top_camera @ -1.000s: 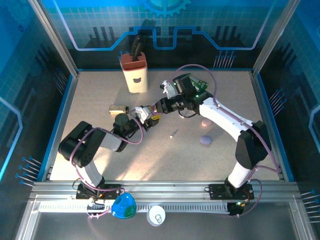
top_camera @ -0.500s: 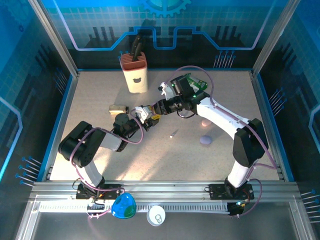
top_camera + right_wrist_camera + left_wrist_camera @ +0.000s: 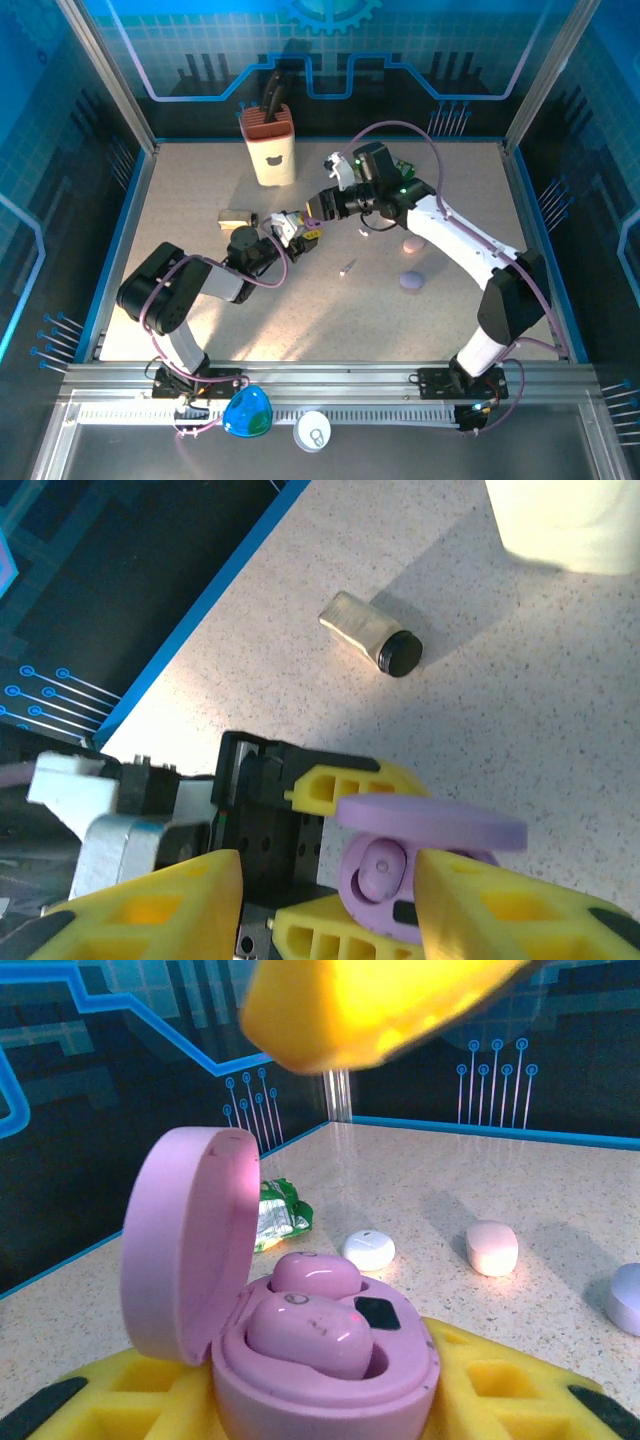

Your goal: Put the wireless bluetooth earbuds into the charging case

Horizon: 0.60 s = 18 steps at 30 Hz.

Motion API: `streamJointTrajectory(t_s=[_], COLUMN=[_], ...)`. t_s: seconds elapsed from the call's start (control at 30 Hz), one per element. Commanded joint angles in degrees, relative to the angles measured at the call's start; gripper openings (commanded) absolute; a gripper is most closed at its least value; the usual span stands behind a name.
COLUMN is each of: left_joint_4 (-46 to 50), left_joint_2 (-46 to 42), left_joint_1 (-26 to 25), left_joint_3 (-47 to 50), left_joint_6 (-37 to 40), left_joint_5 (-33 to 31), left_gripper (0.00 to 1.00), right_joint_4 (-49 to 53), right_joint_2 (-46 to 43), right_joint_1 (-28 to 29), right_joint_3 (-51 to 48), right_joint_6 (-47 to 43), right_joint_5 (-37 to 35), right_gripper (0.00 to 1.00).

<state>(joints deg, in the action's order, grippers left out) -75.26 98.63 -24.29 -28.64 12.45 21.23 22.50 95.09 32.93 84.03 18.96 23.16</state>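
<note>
Pink charging case (image 3: 300, 1400), lid (image 3: 190, 1245) raised, is clamped at its base by the left gripper (image 3: 290, 228), jaws narrowed on it. Two earbuds (image 3: 305, 1332) lie seated in its wells. Further right, the right gripper (image 3: 318, 206) has spread its jaws, empty, and drawn back: judged a completed release, with lid closure outstanding.

Pink charging case (image 3: 322, 1402) and earbuds (image 3: 305, 1332), yellow jaws, speckled beige table (image 3: 560, 1185).

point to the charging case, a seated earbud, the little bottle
charging case (image 3: 185, 1245), left wrist view, open lid
earbud (image 3: 305, 1332), left wrist view, front bud's top
little bottle (image 3: 355, 625), right wrist view, body
</note>
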Motion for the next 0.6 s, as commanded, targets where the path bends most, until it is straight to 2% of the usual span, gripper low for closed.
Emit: streamJointTrajectory(t_s=[0.0,0.2,0.43,0.5,0.57], left_joint_4=[-0.97,-0.23,-1.69,-1.94,-2.46], left_joint_2=[-1.09,-2.94,-4.06,-4.14,-4.23], left_joint_1=[-0.49,-0.49,-0.49,-0.44,-0.49], left_joint_3=[1.29,1.84,1.63,1.57,1.44], left_joint_6=[1.95,1.53,-2.33,-3.09,-4.15], left_joint_5=[0.82,-0.07,-0.76,-0.52,-0.02], left_gripper=[0.41,0.41,0.41,0.41,0.41], right_joint_4=[-0.26,1.9,0.85,-0.98,-3.07], right_joint_2=[4.03,9.15,4.65,2.62,0.64], right_joint_1=[-0.25,-0.17,-0.27,-0.71,-1.54], right_joint_3=[4.85,8.68,2.91,0.47,-2.12], right_joint_6=[-0.68,-0.69,0.18,1.84,3.71], right_joint_5=[1.62,3.61,3.3,3.45,3.93], right_gripper=[0.46,0.42,0.4,0.43,0.55])
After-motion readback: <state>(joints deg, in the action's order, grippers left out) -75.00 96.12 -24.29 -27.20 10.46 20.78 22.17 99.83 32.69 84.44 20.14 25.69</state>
